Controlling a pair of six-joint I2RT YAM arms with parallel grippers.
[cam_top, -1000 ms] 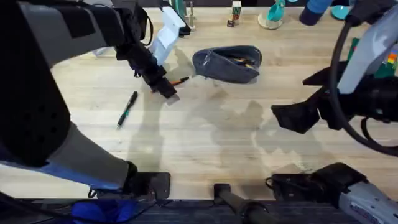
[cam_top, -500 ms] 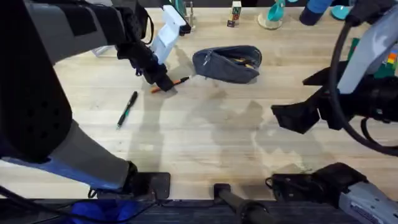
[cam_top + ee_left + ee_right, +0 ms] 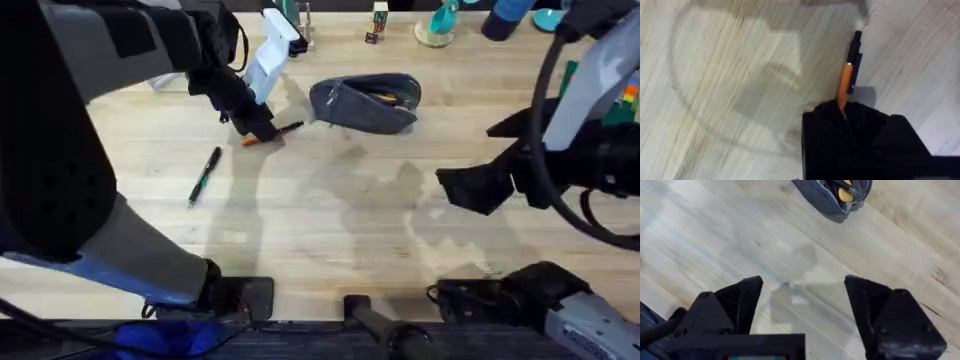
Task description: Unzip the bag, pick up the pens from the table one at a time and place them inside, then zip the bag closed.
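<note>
Bag (image 3: 365, 102) already unzipped, sits far side of tabletop (image 3: 330, 220). My left fingers (image 3: 258, 128) clamped on orange pen (image 3: 284, 131), just beside bag. Black pen (image 3: 204, 176) waiting on tabletop. Right fingers (image 3: 802, 305) spread wide, empty. Zipping not yet done.

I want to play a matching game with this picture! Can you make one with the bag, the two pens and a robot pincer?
Things:
1. bag
2. orange pen
3. black pen
4. right pincer

States:
a. open, holding nothing
b. lying alone on the table
c. unzipped, things inside
d. gripped by the left pincer

Pairs: 1-c, 2-d, 3-b, 4-a
</note>
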